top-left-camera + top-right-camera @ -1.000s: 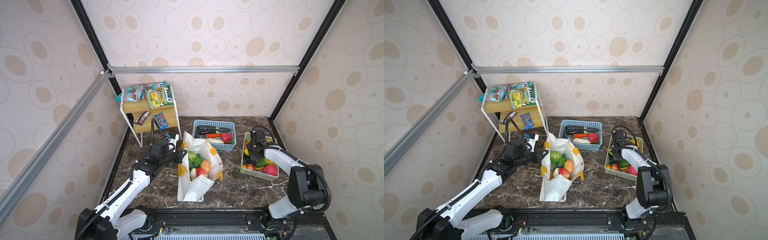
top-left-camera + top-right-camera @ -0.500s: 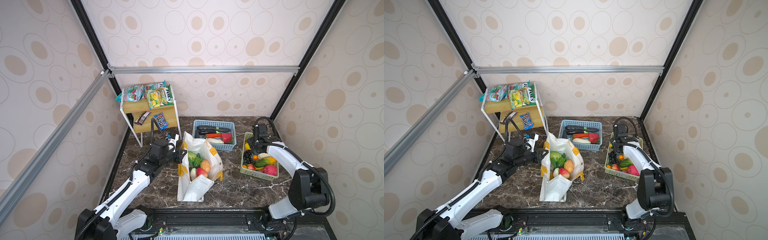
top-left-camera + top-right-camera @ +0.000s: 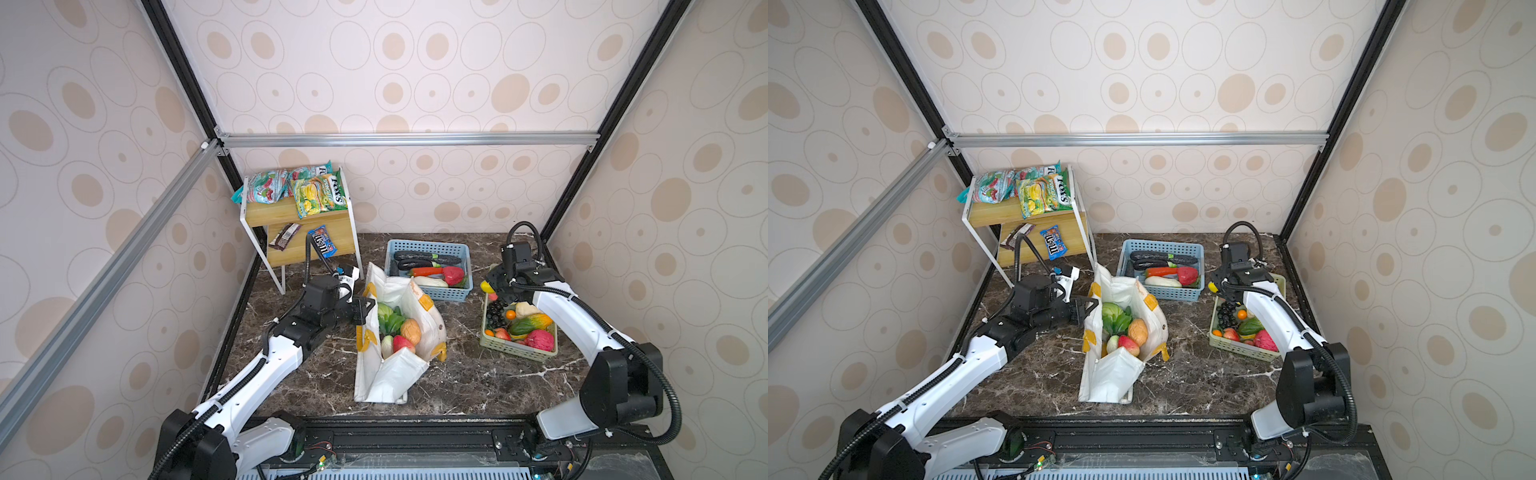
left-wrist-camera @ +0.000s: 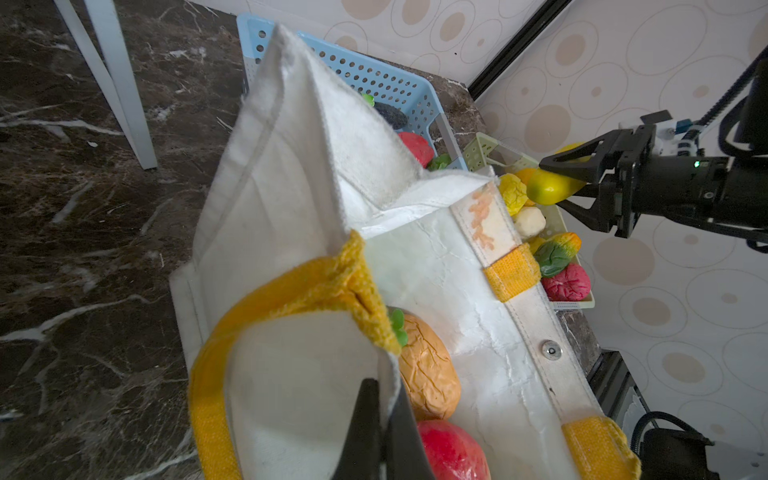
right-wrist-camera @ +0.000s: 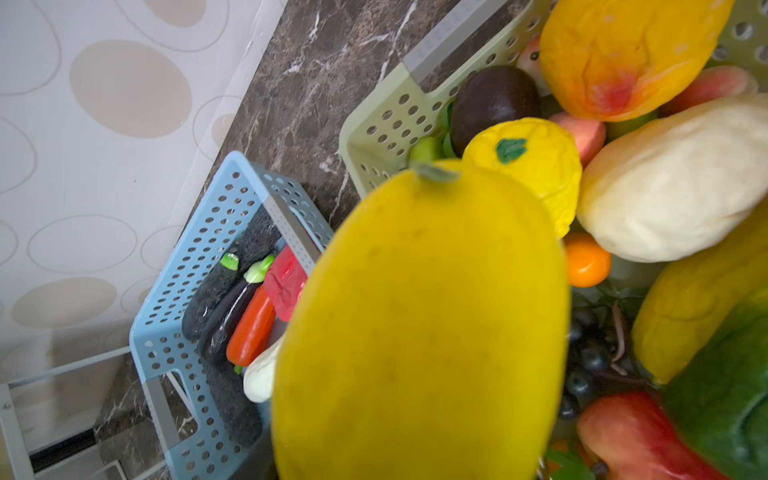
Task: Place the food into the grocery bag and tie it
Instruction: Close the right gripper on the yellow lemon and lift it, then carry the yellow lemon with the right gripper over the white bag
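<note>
The white grocery bag (image 3: 419,305) with yellow handles stands open mid-table in both top views. Inside lie a green cabbage (image 3: 384,311), a brown-orange round one (image 3: 410,330) and a red fruit (image 3: 401,344). My left gripper (image 3: 368,309) is shut on the bag's near rim (image 4: 386,370), holding it open. My right gripper (image 3: 490,286) hovers at the far end of the green basket, shut on a yellow fruit (image 5: 419,324) that hides its fingers in the right wrist view. From the left wrist view, the yellow fruit (image 4: 548,187) sits between the black fingers.
The green basket (image 3: 517,353) at the right holds dark grapes (image 3: 494,313) and several fruits. A blue basket (image 3: 428,249) behind the bag holds vegetables. A wooden shelf (image 3: 291,216) at the back left carries snack packets and the blue M&M's packet (image 3: 322,246).
My right gripper has risen out of the green basket with the yellow fruit in it. The left arm and the bag have not moved.
</note>
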Motion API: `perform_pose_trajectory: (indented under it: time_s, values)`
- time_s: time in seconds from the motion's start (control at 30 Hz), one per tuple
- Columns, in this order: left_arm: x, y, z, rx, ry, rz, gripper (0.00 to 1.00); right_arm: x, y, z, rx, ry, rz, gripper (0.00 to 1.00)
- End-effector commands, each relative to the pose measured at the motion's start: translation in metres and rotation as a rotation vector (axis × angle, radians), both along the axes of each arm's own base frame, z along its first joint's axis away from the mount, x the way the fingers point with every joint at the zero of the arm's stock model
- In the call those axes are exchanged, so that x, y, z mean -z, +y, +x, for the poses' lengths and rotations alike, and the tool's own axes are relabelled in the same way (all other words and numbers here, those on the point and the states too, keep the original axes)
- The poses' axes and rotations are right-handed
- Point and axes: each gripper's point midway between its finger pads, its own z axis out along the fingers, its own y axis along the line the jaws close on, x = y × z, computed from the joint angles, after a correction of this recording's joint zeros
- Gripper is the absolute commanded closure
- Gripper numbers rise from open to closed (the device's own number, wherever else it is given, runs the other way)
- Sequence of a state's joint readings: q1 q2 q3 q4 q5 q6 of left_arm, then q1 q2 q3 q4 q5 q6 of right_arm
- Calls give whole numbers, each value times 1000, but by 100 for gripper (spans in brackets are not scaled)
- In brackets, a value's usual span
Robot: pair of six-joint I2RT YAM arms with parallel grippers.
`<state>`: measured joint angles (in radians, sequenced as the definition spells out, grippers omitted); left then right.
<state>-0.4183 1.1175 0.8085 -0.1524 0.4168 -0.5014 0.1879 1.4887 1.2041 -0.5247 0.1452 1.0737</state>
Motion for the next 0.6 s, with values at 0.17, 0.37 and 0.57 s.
perform_pose_trajectory:
  time_s: [0.17,0.37,0.57]
  values:
    - [-16,-2,6,-8,-33,-9,100,-36,32,-7,-118,-63,25,49]
    - [-17,-2,7,-18,-34,-13,100,-49,59,-16,-197,-92,52,49]
    - [-16,-3,10,-20,-31,-13,100,-64,88,-25,-274,-123,80,49]
